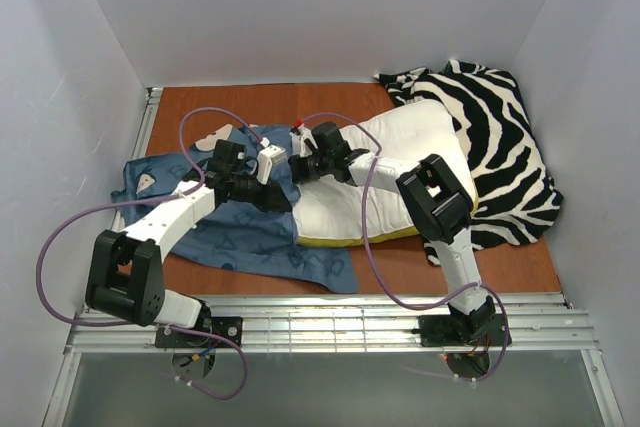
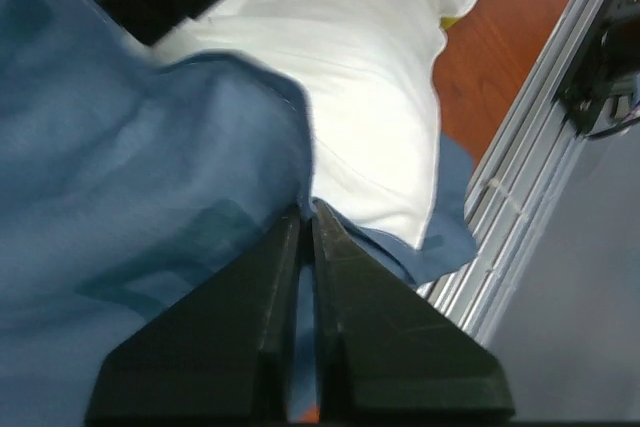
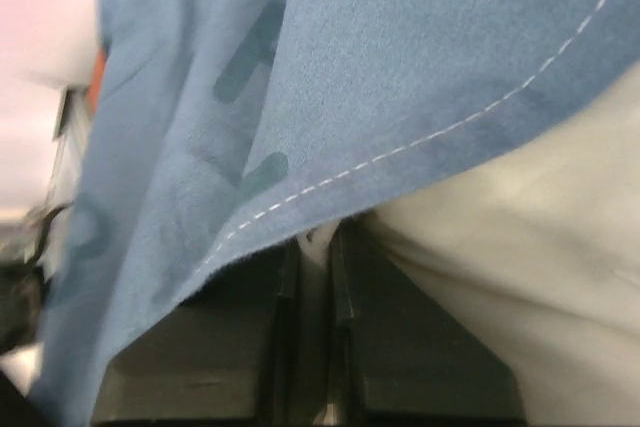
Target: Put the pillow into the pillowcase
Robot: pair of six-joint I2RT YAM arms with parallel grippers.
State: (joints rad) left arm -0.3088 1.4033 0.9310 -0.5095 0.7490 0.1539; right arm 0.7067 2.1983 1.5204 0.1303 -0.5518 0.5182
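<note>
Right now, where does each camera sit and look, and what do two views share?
Top external: above and behind the bases, looking down at the table; both arms show.
Left wrist: on the left arm, looking along its closed jaws at the pillowcase and the pillow.
Right wrist: on the right arm, looking along its jaws, close under the pillowcase hem.
Shared: both wrist views show blue hem over white pillow.

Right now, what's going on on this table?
Both arms are at the edge of the blue pillowcase, where it meets the left end of the white pillow. The left gripper is shut on the pillowcase's hem, right beside the pillow. The right gripper is shut where the hem crosses the pillow; which fabric it pinches is hidden. Most of the pillow lies uncovered, its right end on a zebra-striped cloth.
</note>
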